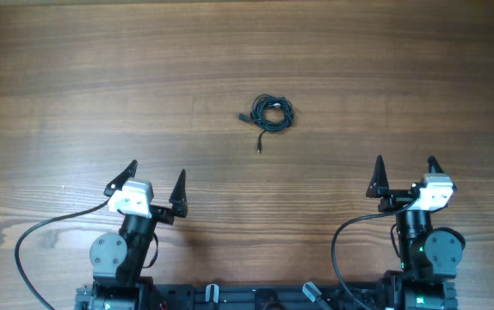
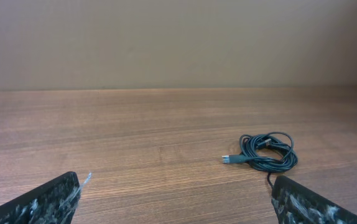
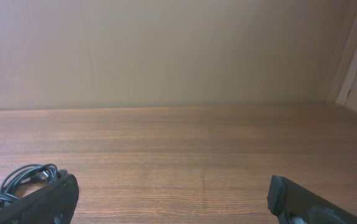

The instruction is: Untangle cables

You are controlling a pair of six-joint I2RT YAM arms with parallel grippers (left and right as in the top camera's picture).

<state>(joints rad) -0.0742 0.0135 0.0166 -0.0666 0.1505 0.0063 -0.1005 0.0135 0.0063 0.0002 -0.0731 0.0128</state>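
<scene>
You can see the cables bunched in a small dark coil on the wooden table, out past both arms and about midway between them. One thin end trails back toward the arms. Your left gripper and right gripper sit well apart from the coil, fingers spread wide, holding nothing.

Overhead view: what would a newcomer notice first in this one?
The small dark bundle of cables lies alone near the middle of the wooden table, one plug end trailing toward the arms. The left gripper and right gripper sit back by the robot's base, both open, empty and apart from the bundle.
</scene>
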